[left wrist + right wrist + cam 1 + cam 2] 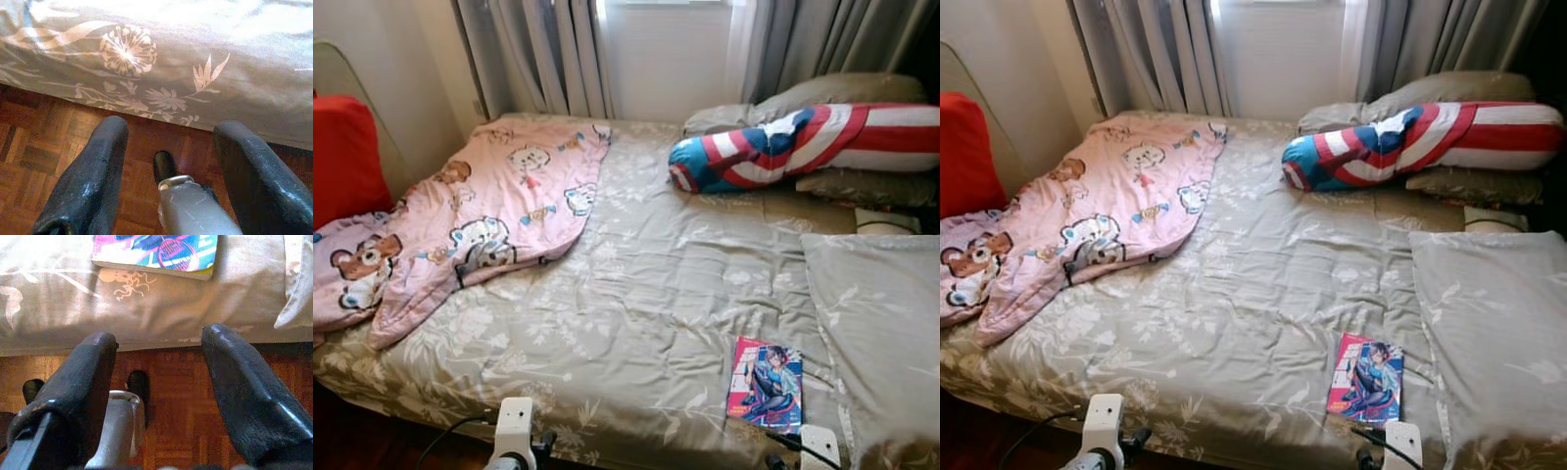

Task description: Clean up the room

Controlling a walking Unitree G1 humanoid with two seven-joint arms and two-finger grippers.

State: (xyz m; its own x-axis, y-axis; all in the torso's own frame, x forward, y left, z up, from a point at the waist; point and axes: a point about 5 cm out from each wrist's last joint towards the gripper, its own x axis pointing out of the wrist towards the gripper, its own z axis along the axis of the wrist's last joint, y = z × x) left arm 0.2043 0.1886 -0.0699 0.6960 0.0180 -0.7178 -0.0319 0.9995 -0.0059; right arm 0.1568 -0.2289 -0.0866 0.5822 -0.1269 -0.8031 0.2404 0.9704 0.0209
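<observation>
Grey-green floral cloth covers the bed (636, 294), the landmark here. At its left end lies a crumpled pink cartoon-bear blanket (480, 225), with a red cushion (347, 157) beyond the bed's left edge. At the bed's near edge the left pincer (168, 171) hangs over the parquet floor (44, 147), its fingers (85, 181) spread wide, released, holding and touching nothing. Toward the bed's head lies a red, white and blue striped bolster (803, 142) against grey pillows (862, 181). Near the bed's front right edge lies a comic book (766, 384) with a colourful figure on its cover; its lettering is too small to read. The right pincer (159, 391) hangs just below that book, equally wide open and empty. A grey pillow (881, 323) lies on the bed's right end.
</observation>
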